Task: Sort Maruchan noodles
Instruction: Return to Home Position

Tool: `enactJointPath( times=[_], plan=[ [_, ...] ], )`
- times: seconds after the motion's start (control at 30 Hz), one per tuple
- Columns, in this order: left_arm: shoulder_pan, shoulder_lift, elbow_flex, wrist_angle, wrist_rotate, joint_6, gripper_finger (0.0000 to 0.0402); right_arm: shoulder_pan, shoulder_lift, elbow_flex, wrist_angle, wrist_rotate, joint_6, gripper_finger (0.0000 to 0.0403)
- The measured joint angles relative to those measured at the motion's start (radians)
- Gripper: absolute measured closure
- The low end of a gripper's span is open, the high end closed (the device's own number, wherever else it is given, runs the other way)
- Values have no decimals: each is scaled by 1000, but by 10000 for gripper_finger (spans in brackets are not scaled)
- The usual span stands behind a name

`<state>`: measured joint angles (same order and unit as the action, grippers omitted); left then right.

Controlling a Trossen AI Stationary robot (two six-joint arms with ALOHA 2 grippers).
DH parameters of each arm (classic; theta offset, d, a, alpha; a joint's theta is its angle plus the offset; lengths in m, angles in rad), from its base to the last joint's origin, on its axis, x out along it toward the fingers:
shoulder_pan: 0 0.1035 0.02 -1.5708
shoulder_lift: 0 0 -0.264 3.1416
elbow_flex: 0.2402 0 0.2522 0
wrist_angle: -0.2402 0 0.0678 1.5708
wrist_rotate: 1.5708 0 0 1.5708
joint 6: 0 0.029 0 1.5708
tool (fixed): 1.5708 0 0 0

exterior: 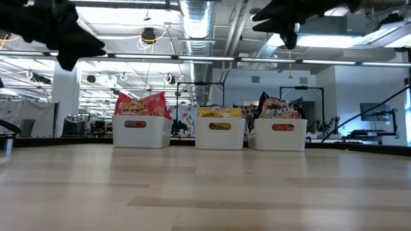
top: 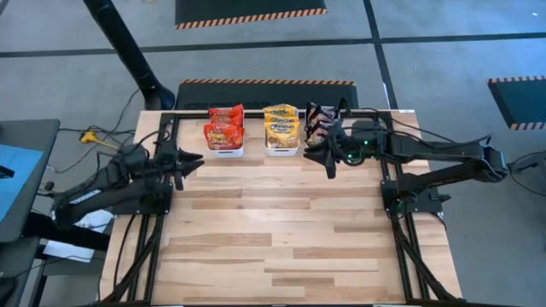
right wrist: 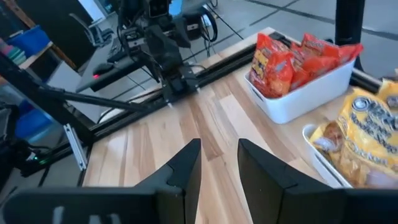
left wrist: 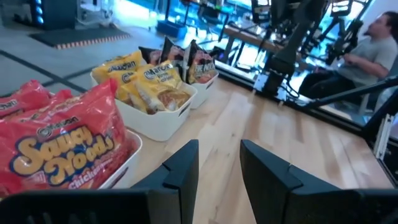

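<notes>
The Maruchan noodles stand on edge in three white trays along the table's far edge. The red packets fill the left tray. The yellow-orange packets fill the middle one. The dark packets fill the right one. My left gripper hovers above the table, near and left of the red tray, open and empty. My right gripper hovers just near of the dark tray, also open and empty.
The white trays sit side by side at the far edge, inside a black frame that borders the table. Bare wood table stretches from the trays to the near edge. A seated person shows beyond the table's right side.
</notes>
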<state>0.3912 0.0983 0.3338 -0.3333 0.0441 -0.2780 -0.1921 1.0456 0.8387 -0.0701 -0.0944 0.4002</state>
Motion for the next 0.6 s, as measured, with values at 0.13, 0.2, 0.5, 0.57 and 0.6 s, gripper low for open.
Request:
enactJointPath(
  times=[0.13,0.2,0.5,0.57,0.6],
  plan=[
    [0,-98,-76,8,-24,-2,297,3,-9,-8,-1,-22,3,271],
    [0,-97,-92,15,-44,-2,297,3,-16,-8,4,-44,-10,271],
    [0,-88,-190,58,-90,-68,297,8,-124,-129,73,-69,-83,271],
    [0,-88,-217,64,-91,-89,297,7,-176,-196,145,-70,-67,271],
    [0,-88,-230,72,-90,-103,297,6,-203,-229,188,-70,-62,271]
  ],
)
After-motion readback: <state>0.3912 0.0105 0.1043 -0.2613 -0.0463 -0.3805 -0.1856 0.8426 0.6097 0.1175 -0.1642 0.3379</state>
